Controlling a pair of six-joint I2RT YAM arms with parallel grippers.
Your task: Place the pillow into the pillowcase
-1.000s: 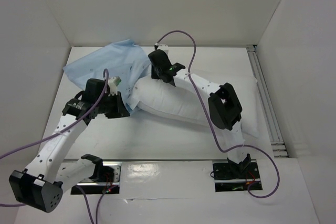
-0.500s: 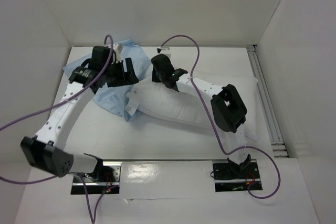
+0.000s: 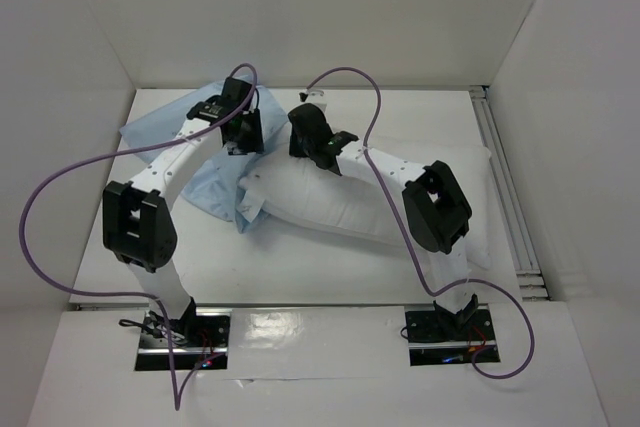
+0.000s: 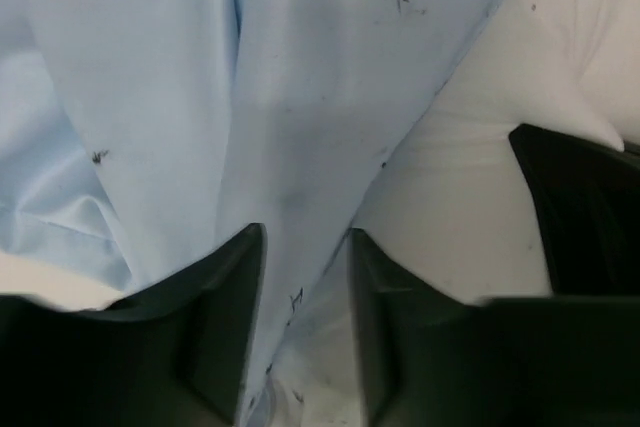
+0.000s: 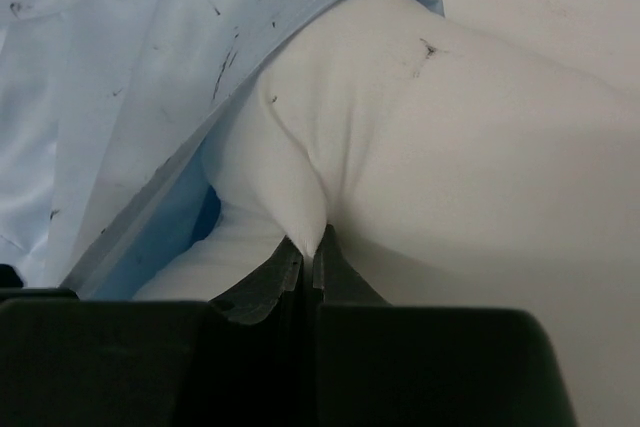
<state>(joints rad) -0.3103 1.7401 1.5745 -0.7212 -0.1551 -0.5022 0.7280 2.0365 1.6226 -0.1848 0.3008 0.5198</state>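
The white pillow [image 3: 340, 205] lies slantwise across the middle of the table, its left end against the pale blue pillowcase [image 3: 160, 129], which is spread at the back left. My right gripper [image 5: 315, 247] is shut on a pinched fold of the pillow [image 5: 450, 147] near that left end, with the pillowcase [image 5: 120, 77] draped over the pillow's corner. My left gripper [image 4: 305, 277] hovers over the pillowcase's edge [image 4: 200, 97], where the edge meets the pillow [image 4: 470, 177]. Its jaws stand open, and the cloth's edge runs between them. In the top view, the left gripper [image 3: 243, 135] and the right gripper [image 3: 318, 147] are close together.
White walls box in the table on the left, back and right. A metal rail [image 3: 505, 197] runs along the right side. Purple cables [image 3: 60, 197] loop over both arms. The arms' base plates [image 3: 185, 332] sit at the near edge.
My left arm has swung from the front left up to the back, over the pillowcase beside the pillow's end, and its jaws have opened. The right gripper keeps its pinch, barely moved.
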